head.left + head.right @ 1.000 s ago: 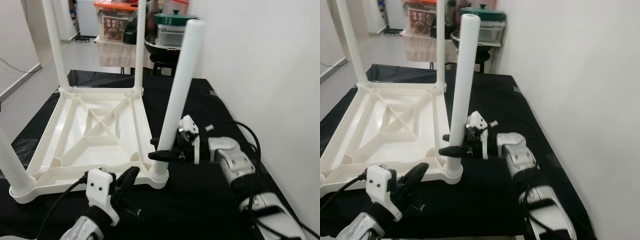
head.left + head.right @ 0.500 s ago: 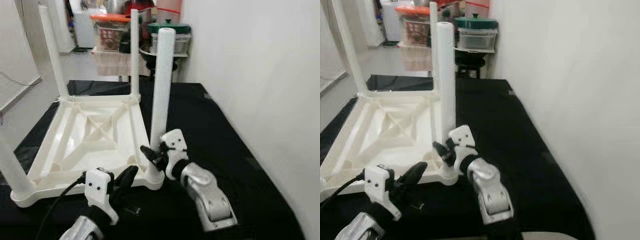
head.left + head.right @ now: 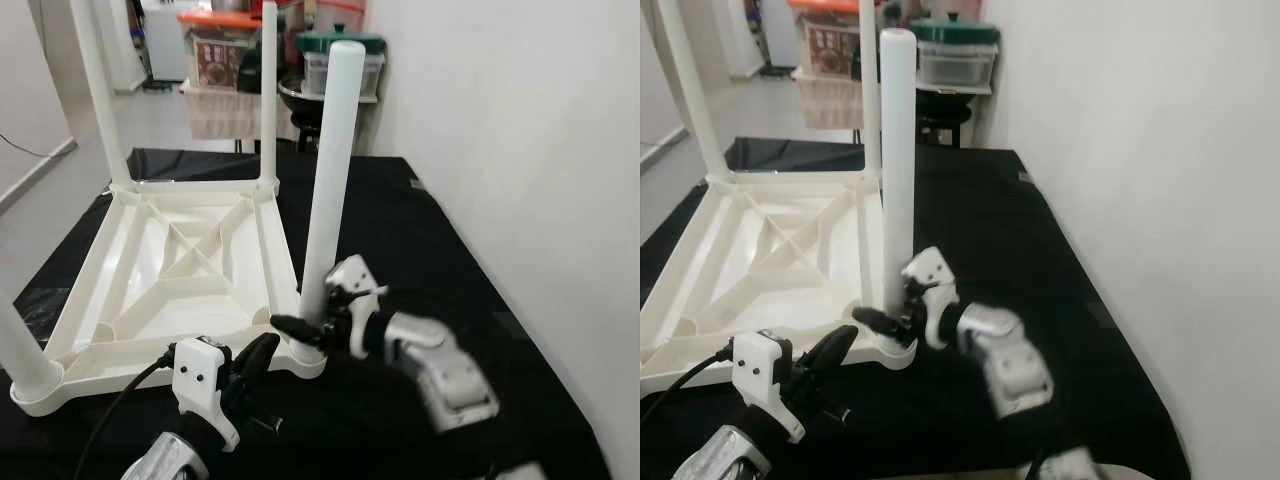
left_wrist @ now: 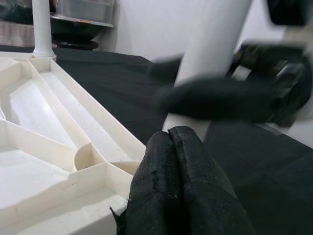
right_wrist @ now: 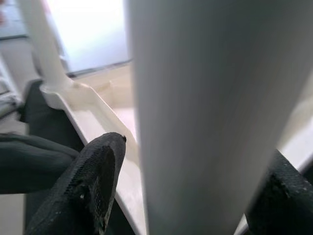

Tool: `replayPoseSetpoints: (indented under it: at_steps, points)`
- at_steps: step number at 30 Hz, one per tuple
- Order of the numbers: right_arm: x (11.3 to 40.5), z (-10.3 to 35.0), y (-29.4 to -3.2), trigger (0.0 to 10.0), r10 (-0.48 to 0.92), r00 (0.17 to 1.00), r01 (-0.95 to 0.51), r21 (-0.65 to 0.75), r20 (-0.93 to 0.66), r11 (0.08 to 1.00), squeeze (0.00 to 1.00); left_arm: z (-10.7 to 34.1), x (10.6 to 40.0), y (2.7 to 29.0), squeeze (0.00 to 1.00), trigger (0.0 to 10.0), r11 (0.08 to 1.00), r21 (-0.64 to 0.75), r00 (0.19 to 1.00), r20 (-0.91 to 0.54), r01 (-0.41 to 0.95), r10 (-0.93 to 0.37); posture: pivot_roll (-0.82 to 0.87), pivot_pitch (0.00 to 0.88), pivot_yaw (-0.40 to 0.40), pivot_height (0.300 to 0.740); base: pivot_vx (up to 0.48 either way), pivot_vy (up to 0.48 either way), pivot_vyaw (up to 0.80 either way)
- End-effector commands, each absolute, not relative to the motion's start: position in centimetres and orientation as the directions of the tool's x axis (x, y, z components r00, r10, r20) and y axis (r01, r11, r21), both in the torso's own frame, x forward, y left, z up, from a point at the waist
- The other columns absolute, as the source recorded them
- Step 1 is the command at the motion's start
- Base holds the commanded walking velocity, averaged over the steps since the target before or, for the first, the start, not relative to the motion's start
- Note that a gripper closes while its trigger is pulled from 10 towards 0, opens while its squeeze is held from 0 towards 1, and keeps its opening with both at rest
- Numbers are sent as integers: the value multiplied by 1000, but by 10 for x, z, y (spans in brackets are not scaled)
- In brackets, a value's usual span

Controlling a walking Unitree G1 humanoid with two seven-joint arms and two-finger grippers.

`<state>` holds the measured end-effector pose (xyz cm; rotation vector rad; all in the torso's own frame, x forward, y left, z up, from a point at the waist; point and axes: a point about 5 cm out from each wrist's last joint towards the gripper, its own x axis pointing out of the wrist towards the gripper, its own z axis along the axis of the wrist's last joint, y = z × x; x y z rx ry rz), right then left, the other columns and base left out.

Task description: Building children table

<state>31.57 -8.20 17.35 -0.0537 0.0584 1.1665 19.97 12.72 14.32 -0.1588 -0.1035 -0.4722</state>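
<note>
Currently, your right gripper is straddling the near leg of the upturned tabletop, fingers apart; your left gripper is clenched beside its socket.

From my end: white table top lying upside down on the black cloth, legs sticking up. My right gripper has its fingers around the base of the near-right leg. Left gripper sits pinched together just beside that corner.
</note>
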Motion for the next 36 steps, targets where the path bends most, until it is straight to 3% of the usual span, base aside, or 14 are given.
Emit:
replayPoseSetpoints:
  at_steps: [1, 8, 9, 11, 12, 21, 26, 28, 29, 30, 31, 32, 33, 36]
  points:
    - [316, 170, -85, 10000, 954, 294, -955, 20, -67, 295, 0, 140, 200, 127, 0, 7647, 878, -132, 886, 125, 461, -447, 66, 0, -115, 740, 0, 0, 0]
    - [328, 174, -99, 10000, 983, 154, -986, 42, -102, 159, 0, 139, 199, 126, 0, 7608, 880, -129, 888, 124, 457, -443, 82, 0, -120, 740, 0, 0, 0]
    - [331, 175, -101, 4000, 987, 123, -990, 54, -104, 130, 0, 139, 199, 126, 0, 7529, 880, -129, 888, 124, 456, -442, 82, 0, -120, 740, 0, 0, 0]
    - [332, 176, -103, 4000, 989, 111, -991, 61, -101, 117, 0, 139, 199, 126, 0, 7529, 880, -129, 888, 124, 456, -442, 82, 0, -120, 740, 0, 0, 0]
    - [333, 176, -103, 0, 990, 102, -992, 66, -99, 109, 0, 139, 199, 126, 0, 7529, 881, -129, 888, 124, 456, -442, 82, 0, -120, 740, 0, 0, 0]
    - [337, 181, -113, 0, 993, 96, -993, 61, -73, 100, 0, 140, 199, 125, 0, 7608, 879, -130, 887, 126, 458, -443, 73, 0, -117, 740, 0, 0, 0]
    - [332, 173, -118, 0, 981, 175, -983, 39, -83, 179, 0, 141, 199, 125, 0, 7686, 879, -131, 887, 130, 459, -443, 59, 0, -117, 740, 0, 0, 0]
    - [326, 160, -113, 0, 943, 306, -949, 36, -128, 313, 0, 142, 199, 125, 0, 7686, 879, -131, 887, 132, 459, -443, 51, 0, -123, 740, 0, 0, 0]
    - [326, 160, -113, 0, 943, 306, -949, 36, -128, 313, 0, 142, 199, 125, 0, 7686, 879, -131, 887, 132, 459, -443, 51, 0, -123, 740, 0, 0, 0]
    - [322, 147, -98, 0, 835, 536, -839, 32, -121, 543, 0, 142, 199, 126, 0, 7686, 879, -131, 887, 134, 459, -443, 40, 0, -120, 740, 0, 0, 0]
    - [309, 134, -84, 0, 636, 768, -621, 153, -78, 769, 0, 143, 199, 127, 0, 7647, 879, -130, 887, 135, 458, -442, 22, 0, -108, 740, 0, 0, 0]
    - [309, 134, -84, 0, 636, 768, -621, 153, -78, 769, 0, 143, 199, 127, 0, 7647, 879, -130, 887, 135, 458, -442, 22, 0, -108, 740, 0, 0, 0]
    - [297, 127, -83, 0, 444, 890, -408, 255, -101, 877, 0, 144, 199, 128, 0, 7647, 880, -129, 887, 135, 458, -441, 19, 0, -106, 740, 0, 0, 0]
    - [280, 135, -50, 0, 643, 762, -639, 73, -71, 766, 0, 143, 200, 129, 0, 7647, 878, -129, 886, 133, 461, -445, 2, 0, -84, 740, 0, 0, 0]
